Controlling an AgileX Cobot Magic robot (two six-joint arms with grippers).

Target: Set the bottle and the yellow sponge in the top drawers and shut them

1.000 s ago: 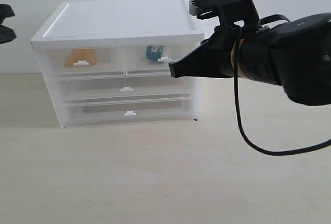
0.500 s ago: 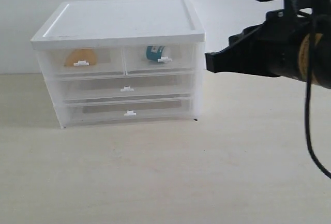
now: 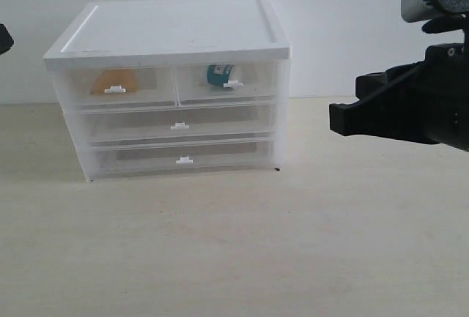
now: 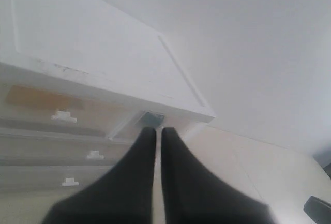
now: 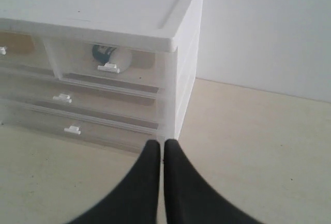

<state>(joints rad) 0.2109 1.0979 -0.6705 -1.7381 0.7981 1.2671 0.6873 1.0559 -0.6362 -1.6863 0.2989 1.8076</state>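
Observation:
The white cabinet (image 3: 168,31) stands on the table with both top drawers pushed in. The yellow sponge (image 3: 113,80) shows through the left top drawer (image 3: 117,90). The bottle (image 3: 218,74), teal label visible, sits inside the right top drawer (image 3: 227,86); it also shows in the right wrist view, the bottle (image 5: 106,53). My right gripper (image 3: 333,119) hangs shut and empty to the right of the cabinet, its tips (image 5: 161,144) close together. My left gripper (image 4: 158,131) is shut and empty, off the cabinet's left side; only a dark bit of that arm (image 3: 4,37) shows at the exterior view's edge.
Two full-width drawers (image 3: 179,125) (image 3: 183,160) lie below the top pair, both pushed in. Bare table (image 3: 234,244) spreads in front of the cabinet and to its right. A white wall (image 3: 330,24) rises behind.
My right arm has drawn back to the right, away from the cabinet's right top drawer. The drawers and their contents have not moved.

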